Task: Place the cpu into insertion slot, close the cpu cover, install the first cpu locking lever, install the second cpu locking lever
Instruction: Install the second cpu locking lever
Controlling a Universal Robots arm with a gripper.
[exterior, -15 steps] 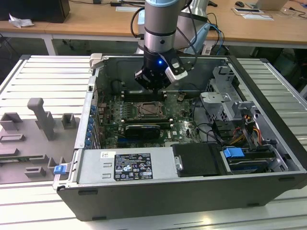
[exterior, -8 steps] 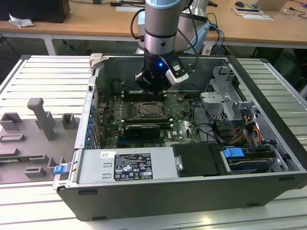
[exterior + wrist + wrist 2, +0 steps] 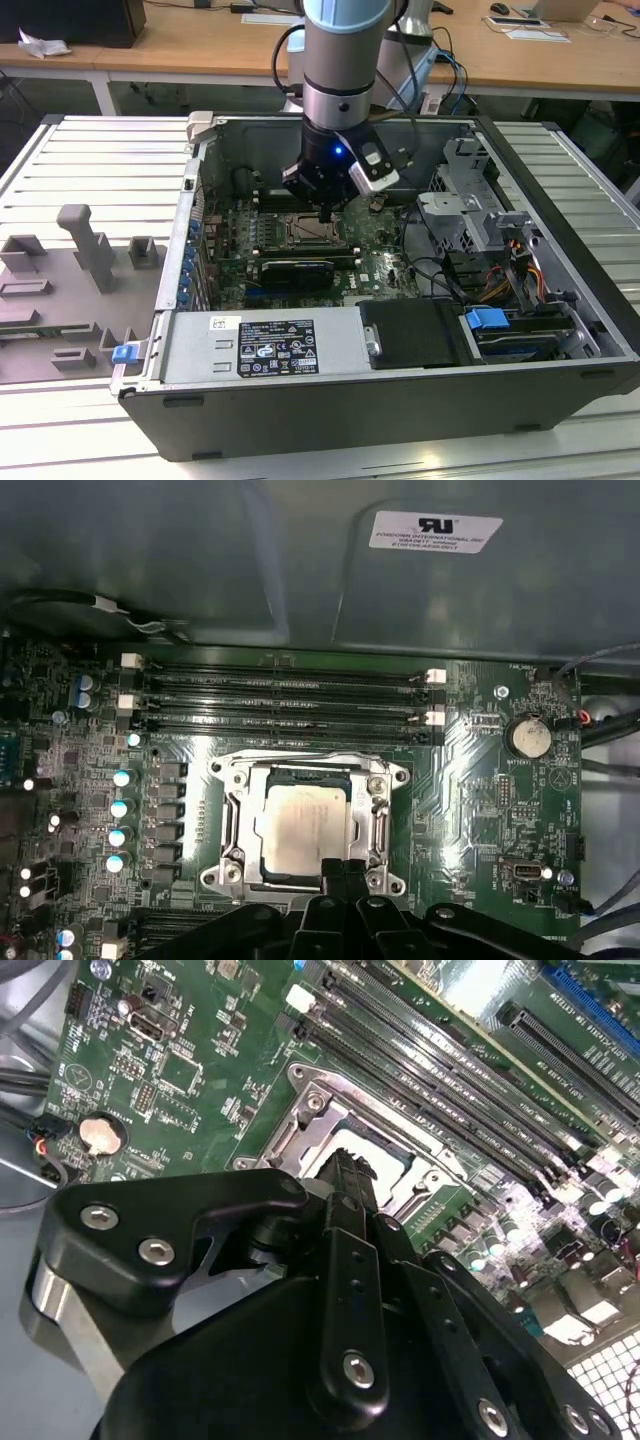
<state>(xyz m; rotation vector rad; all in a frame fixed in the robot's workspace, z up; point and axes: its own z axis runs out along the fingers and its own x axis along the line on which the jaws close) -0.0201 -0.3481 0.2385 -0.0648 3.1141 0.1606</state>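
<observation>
Computer case: a large grey metal tower case (image 3: 560,180) lies open on its side on a ribbed table; its walls close in around the arm and would catch it on any wide sideways swing.
Motherboard: the green circuit board (image 3: 480,800) fills the case floor, and a slip of the tool could scratch its small parts.
Graphics card: a long black card (image 3: 295,270) sits just beside the socket on the side toward the exterior view's camera, limiting room there.
Memory slots: four long narrow black slots (image 3: 280,705) run along the socket's far edge, close enough to be struck.
Gripper: the black two-fingered gripper (image 3: 340,872) has its fingers drawn together with nothing between them, tips at the socket's edge.
Insertion slot: the small square socket with a silver rim (image 3: 305,825) carries the chip.
Cpu cover: the silver metal frame plate (image 3: 372,810) appears to lie down around the chip.
Cpu: the thin square chip with a pale silvery face (image 3: 300,828) lies in the slot, seemingly flat.
Risk: pressing off-centre could likely shift the chip and bend the socket contacts; whether the levers are latched cannot be told.
</observation>
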